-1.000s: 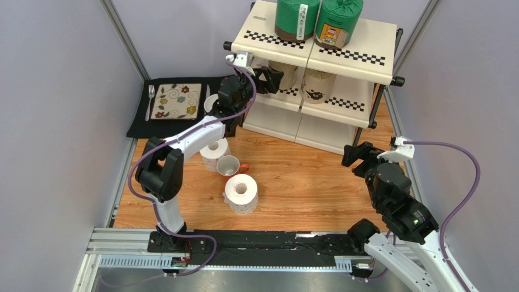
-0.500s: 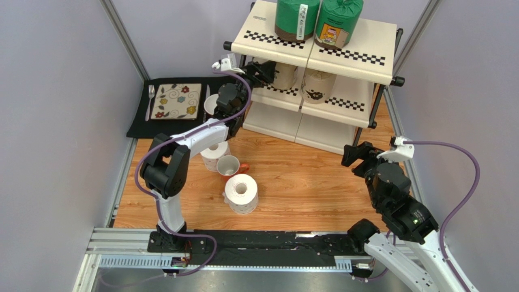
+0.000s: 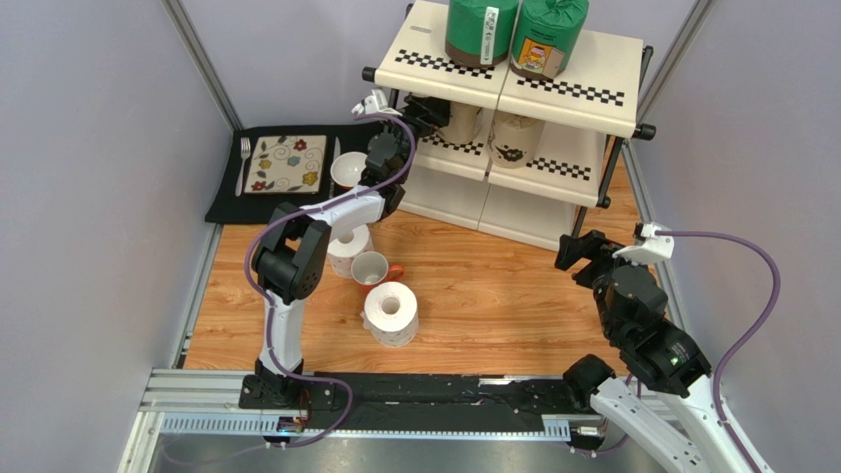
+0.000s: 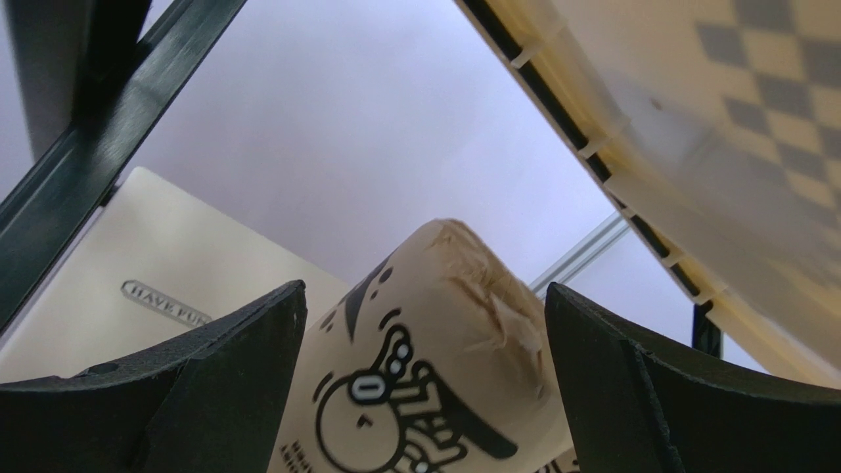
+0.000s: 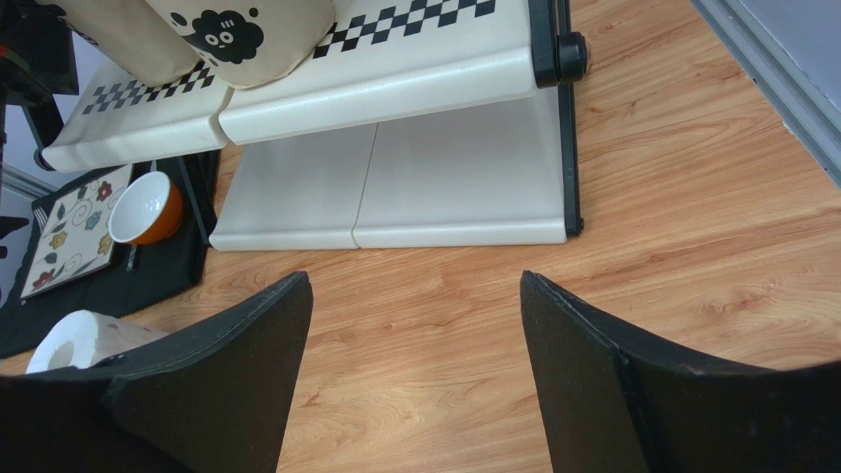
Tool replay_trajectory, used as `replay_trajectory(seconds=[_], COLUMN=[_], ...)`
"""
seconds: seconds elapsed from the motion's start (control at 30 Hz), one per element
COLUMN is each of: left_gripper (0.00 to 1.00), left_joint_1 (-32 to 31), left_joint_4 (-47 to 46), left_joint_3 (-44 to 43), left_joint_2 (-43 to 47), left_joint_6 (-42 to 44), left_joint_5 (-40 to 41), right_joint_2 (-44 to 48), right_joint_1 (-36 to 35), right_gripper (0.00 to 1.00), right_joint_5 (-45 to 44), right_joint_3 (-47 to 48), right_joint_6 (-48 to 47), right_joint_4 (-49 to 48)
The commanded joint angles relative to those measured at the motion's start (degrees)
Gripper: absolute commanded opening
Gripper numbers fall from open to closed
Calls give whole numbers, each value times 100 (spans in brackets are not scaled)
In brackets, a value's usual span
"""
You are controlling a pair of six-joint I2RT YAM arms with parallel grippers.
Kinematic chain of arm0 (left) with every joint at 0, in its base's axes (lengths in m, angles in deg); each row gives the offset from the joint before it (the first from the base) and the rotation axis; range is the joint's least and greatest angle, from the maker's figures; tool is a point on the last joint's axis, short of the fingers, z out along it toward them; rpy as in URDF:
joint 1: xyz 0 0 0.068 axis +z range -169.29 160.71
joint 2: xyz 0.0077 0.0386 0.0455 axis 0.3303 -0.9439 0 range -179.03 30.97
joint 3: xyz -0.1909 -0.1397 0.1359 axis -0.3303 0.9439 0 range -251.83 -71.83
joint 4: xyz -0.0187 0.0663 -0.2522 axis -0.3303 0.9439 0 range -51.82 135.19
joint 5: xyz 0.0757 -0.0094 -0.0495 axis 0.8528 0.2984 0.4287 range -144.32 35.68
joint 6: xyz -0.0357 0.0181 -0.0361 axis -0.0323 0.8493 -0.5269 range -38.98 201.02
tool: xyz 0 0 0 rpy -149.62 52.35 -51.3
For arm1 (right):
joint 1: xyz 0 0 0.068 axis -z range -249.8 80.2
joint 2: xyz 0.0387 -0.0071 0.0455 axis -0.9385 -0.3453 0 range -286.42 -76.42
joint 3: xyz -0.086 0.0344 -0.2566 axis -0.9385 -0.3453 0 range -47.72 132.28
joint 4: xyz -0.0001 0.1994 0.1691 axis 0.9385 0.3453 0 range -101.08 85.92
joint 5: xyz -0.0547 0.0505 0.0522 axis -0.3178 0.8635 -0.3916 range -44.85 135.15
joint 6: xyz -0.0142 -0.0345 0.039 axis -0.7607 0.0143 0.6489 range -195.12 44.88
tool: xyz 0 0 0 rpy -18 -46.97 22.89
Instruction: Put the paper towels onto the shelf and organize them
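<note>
Two green paper towels (image 3: 481,30) (image 3: 548,37) stand on the shelf's (image 3: 582,69) top tier. Two tan rolls sit on the middle tier: one (image 3: 513,138) on the right, one (image 3: 461,120) on the left. My left gripper (image 3: 426,106) is open at the left tan roll (image 4: 434,335), a finger close on each side of it. Two white rolls (image 3: 347,248) (image 3: 392,313) stand on the table. My right gripper (image 3: 577,246) is open and empty over bare wood (image 5: 417,281), in front of the shelf's right end (image 5: 395,69).
A white-and-orange mug (image 3: 372,268) stands between the white rolls. A small bowl (image 3: 348,169) and a flowered plate (image 3: 287,164) with a fork sit on the black placemat (image 3: 227,197) left of the shelf. Grey walls close in both sides.
My left gripper has moved slightly further in toward the left tan roll, and the arm's elbow has swung toward the shelf. The roll stays on the middle tier. The right arm has not moved.
</note>
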Motion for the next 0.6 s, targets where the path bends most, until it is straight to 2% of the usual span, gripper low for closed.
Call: replay_trajectory(seconds=[0.0,0.3,0.57], left_gripper=[99,99,99], left_joint_1=[4,30,30], left_joint_4=[-352,-353,130], left_joint_3=[-472,-709,-1412], left_joint_2=[-102,-269,-612], left_joint_6=[-234,-410,-498], left_joint_5=[94,217,50], right_joint_2=[-14,4,4], right_joint_1=[-2,-2,-2], right_gripper=[81,82,82], right_joint_5=[-194,-194,-230], right_joint_3=[16,-54,-72], right_joint_6=[-161,-153,-179], right_joint_4=[-219,-219,-219])
